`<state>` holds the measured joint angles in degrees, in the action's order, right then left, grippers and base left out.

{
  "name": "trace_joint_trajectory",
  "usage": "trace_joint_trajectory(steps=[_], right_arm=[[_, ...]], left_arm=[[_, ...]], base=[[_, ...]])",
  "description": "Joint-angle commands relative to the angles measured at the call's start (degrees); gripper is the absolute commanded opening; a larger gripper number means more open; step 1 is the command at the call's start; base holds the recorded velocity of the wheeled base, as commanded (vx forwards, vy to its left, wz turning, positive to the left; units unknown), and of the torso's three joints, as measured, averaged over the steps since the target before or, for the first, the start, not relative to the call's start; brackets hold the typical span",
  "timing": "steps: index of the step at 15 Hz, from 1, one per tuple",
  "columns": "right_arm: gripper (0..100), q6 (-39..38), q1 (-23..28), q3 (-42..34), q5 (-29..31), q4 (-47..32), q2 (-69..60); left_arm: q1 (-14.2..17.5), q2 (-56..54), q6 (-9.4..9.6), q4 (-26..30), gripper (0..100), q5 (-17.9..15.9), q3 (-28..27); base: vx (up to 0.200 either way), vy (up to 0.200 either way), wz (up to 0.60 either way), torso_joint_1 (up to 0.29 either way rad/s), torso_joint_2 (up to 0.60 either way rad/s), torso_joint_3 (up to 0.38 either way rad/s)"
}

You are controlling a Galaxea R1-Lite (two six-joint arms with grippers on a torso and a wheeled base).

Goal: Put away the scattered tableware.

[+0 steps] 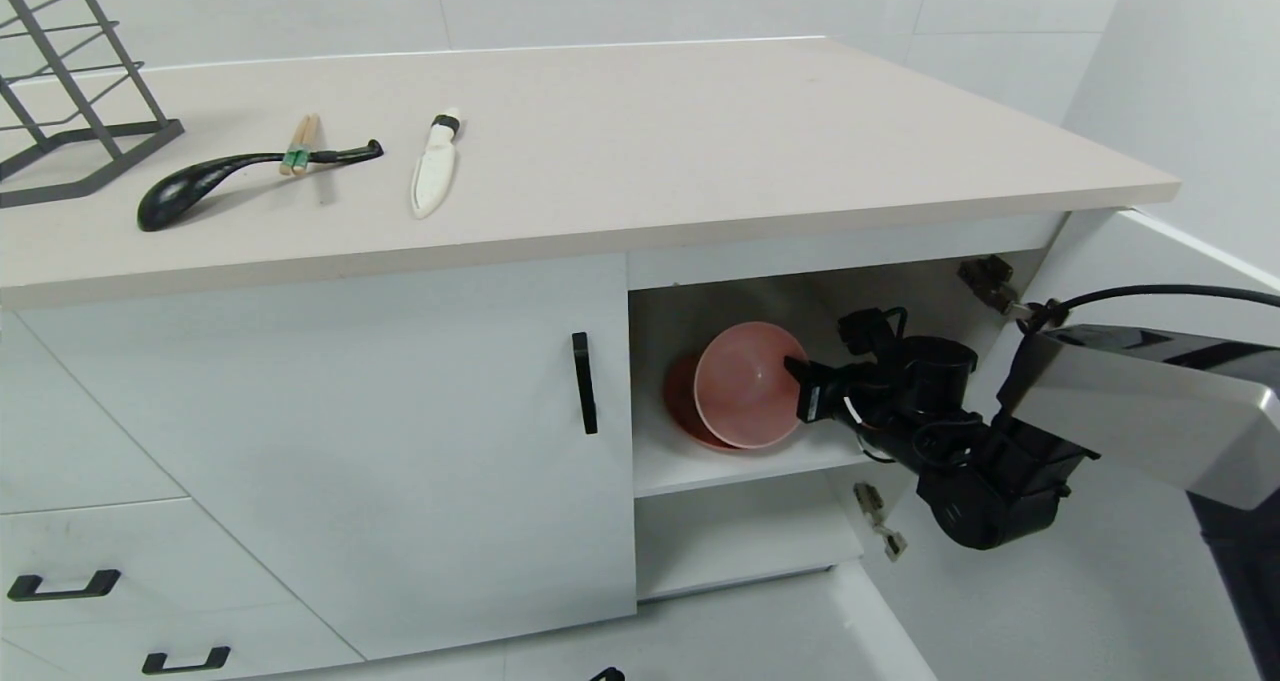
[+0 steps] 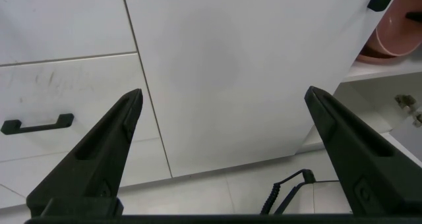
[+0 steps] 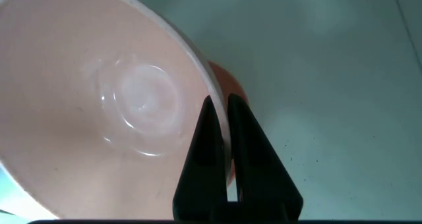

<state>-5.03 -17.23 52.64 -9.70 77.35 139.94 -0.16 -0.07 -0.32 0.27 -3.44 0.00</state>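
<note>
Well, from the head view the worktop (image 1: 700, 131) has a wire rack (image 1: 70, 91) at its left edge. Just beside the rack lies a black ladle (image 1: 190, 189) with chopsticks (image 1: 298, 145) across its handle, and a white knife (image 1: 435, 166) sits a little to the right, all toward the front edge. Below, the cupboard (image 1: 350, 441) stands open on its right side. On the upper shelf (image 1: 700, 471) a pink bowl (image 1: 745, 381) is tipped on its side, its mouth facing out, against an orange dish (image 1: 680, 401) behind it. The right gripper (image 1: 800, 376) has the bowl by the rim. From the left wrist view, the left gripper (image 2: 224, 95) is spread wide with nothing in it. It faces the closed door (image 2: 231, 72), with a drawer handle (image 2: 36, 125) off to one side and the bowl's edge peeking past the door. From the right wrist view, the two fingers (image 3: 204, 151) are pinched almost together on the bowl's rim — one inside, one outside — and a sliver of the orange dish shows beyond it.
</note>
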Motion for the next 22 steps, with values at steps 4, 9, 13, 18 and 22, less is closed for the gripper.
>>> trace_joint_trajectory(steps=[4,9,13,18,22], right_arm=[[100,0.0,-1.1,-0.1,-0.1,1.2,0.2],[100,0.5,-4.1,-10.6,-0.1,12.7,-6.0],[100,6.3,-5.2,-26.5,0.0,12.7,-20.3],[100,9.9,-4.8,-46.4,-0.1,12.7,-45.1],[100,10.6,-2.8,-52.6,1.4,7.2,-67.1]], left_arm=[[0.0,0.1,-0.03,0.0,100,0.0,0.0],[0.0,0.1,-0.03,0.0,100,0.0,0.0],[0.0,0.1,-0.03,0.0,100,0.0,0.0],[0.0,0.1,-0.03,0.0,100,0.0,0.0],[0.0,0.1,-0.03,0.0,100,0.0,0.0]], base=[[0.0,0.0,0.0,0.0,0.0,0.0],[0.0,0.0,0.0,0.0,0.0,0.0],[0.0,0.0,0.0,0.0,0.0,0.0],[0.0,0.0,0.0,0.0,0.0,0.0],[0.0,0.0,0.0,0.0,0.0,0.0]])
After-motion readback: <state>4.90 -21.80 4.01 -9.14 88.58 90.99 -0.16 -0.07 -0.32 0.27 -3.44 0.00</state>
